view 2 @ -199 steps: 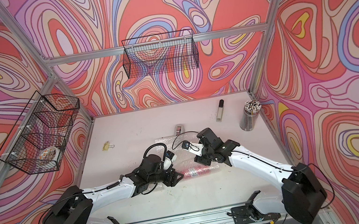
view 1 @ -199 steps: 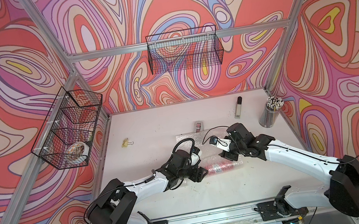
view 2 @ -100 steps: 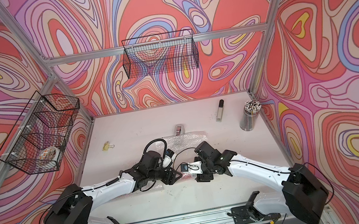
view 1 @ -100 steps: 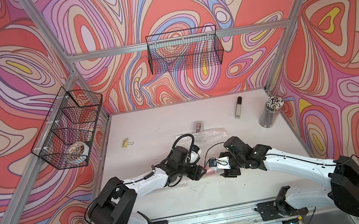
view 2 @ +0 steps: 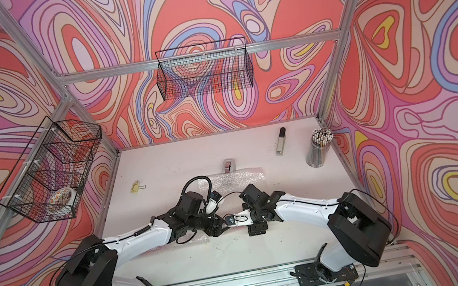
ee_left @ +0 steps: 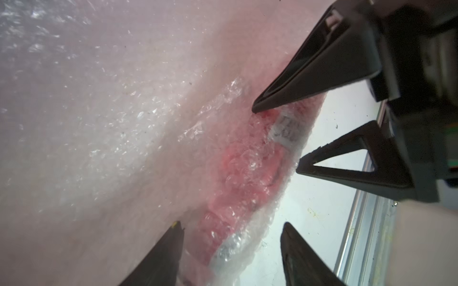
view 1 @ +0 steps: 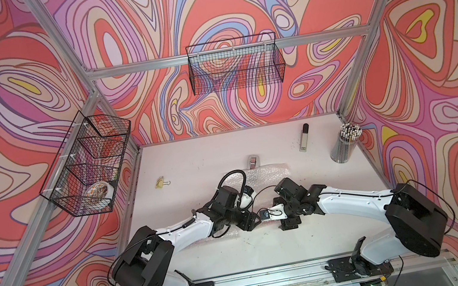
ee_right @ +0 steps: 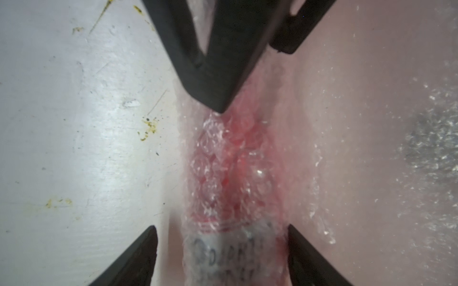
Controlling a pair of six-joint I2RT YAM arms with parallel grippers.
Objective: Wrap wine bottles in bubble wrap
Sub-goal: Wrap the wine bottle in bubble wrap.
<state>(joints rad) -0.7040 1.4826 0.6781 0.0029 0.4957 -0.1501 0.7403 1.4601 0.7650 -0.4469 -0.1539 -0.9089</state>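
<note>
Down near the front middle of the table [view 1: 255,252], a wine bottle [ee_right: 230,173] lies on its side, rolled inside bubble wrap [ee_right: 334,111], its pink-red liquid and white label [ee_right: 230,257] showing through the film. The right gripper [ee_right: 221,226] straddles the label end with jaws spread wide, one finger apart from the roll and the other just beside it, holding nothing. The left gripper [ee_left: 231,224] straddles the other end, also parted; whether its tips touch the film I cannot tell. Behind the arms a flat sheet [view 1: 270,171] lies just before the tape dispenser [view 1: 252,161]
</note>
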